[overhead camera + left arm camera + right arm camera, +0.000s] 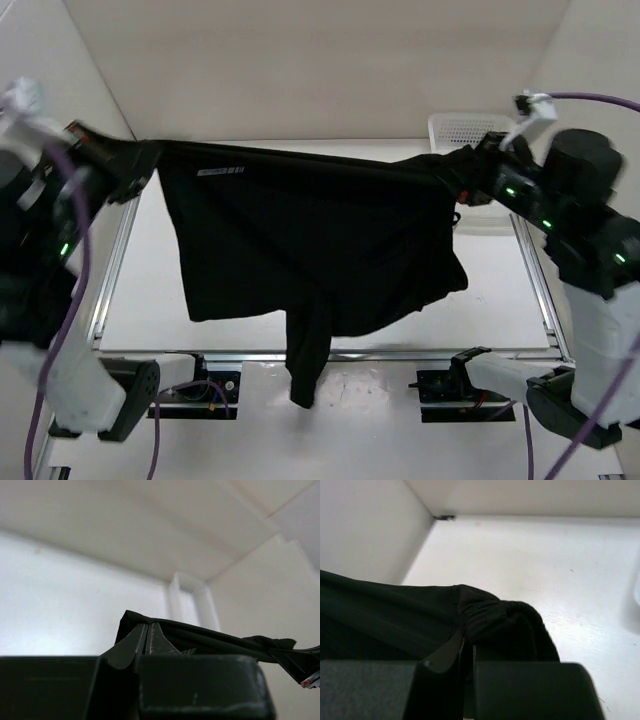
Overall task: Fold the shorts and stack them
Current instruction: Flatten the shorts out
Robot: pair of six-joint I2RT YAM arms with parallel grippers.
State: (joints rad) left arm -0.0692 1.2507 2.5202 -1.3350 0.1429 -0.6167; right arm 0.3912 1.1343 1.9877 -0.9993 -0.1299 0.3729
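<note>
One pair of black shorts (pixel 300 240) hangs in the air over the table (pixel 500 300), stretched wide between the two grippers. The top edge runs nearly straight from left to right, sloping slightly down toward the right. A small white print (pixel 220 172) sits near that edge on the left side. The fabric below falls loose. One leg drops lower than the rest, and its tip hangs past the table's near rail, between the two arm bases.

The left gripper (pixel 138 165) is clamped on the left end of the top edge. In its wrist view the fingers are pressed together with the cloth pinched between them, and the fabric runs off to the right in taut folds. The right gripper (pixel 462 172) is clamped on the right end, where the gathered fabric bunches over its closed fingers.

The left arm (pixel 40 230) rises from its base at lower left, held high, with its wrist turned inward. The right arm (pixel 590 230) mirrors it from lower right, its wrist pointing left.

A white mesh basket (pixel 460 128) sits at the table's far right corner, just behind the right gripper.
</note>
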